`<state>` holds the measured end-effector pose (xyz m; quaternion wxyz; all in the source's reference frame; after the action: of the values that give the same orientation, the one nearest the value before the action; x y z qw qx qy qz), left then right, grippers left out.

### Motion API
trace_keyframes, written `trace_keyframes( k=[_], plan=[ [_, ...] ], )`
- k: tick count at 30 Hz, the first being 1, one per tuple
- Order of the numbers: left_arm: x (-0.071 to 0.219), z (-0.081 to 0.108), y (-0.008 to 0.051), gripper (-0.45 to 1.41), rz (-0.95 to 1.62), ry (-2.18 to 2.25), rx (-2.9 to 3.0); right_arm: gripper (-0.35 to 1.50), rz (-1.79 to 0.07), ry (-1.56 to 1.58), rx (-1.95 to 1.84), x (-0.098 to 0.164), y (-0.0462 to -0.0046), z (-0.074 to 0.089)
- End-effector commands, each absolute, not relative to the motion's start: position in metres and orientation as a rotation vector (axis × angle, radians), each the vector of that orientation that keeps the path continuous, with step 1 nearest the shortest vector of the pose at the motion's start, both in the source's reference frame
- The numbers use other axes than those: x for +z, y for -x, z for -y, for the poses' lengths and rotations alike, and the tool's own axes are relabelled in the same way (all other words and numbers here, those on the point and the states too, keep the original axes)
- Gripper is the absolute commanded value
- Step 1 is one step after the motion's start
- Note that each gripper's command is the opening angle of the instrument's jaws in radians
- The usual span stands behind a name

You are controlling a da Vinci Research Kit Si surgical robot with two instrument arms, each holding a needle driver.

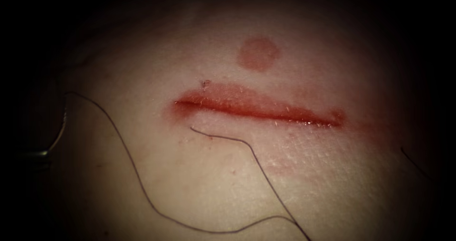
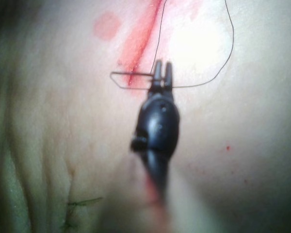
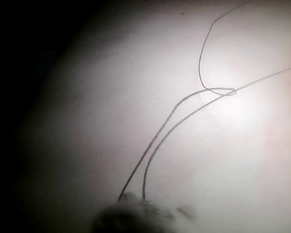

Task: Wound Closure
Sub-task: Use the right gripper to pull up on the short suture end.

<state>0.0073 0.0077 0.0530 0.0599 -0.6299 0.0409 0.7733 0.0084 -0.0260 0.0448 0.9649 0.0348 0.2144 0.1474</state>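
one left tool [image 2: 162, 68], jaws slightly spread, grips one needle [image 2: 131, 81]; one thread [image 1: 133, 167] crosses tissue [image 1: 199, 184].

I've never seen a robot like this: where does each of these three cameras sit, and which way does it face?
Endoscope: above and in front of the tissue, facing down at the cut and thread; the needle lies at the left edge.
Left wrist: on the left arm, looking along its shaft at the left hand, whose tips are at the needle.
Right wrist: on the right arm, over thread; the dark blur is probably the right hand.
Shared: the first two both show cut and needle.
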Motion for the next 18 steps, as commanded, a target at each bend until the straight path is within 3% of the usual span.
trace_keyframes(
  k=[1, 6, 10, 18],
  plan=[
    [0.054, -0.008, -0.0068, -0.35, -0.121, 1.909, 2.339, 1.47, -0.447, -0.064, 0.329, 0.045, -0.0088, 0.025],
    [0.054, -0.007, -0.0067, -0.35, -0.121, 1.908, 2.339, 1.49, -0.499, -0.087, 0.359, 0.043, -0.0085, 0.024],
    [0.054, -0.008, -0.0067, -0.35, -0.121, 1.909, 2.339, 1.49, -0.744, -0.099, 0.52, 0.04, -0.0082, 0.019],
    [0.054, -0.007, -0.0067, -0.35, -0.12, 1.912, 2.338, 1.49, -1.007, -0.195, 0.774, 0.036, -0.0085, 0.015]
  ],
)
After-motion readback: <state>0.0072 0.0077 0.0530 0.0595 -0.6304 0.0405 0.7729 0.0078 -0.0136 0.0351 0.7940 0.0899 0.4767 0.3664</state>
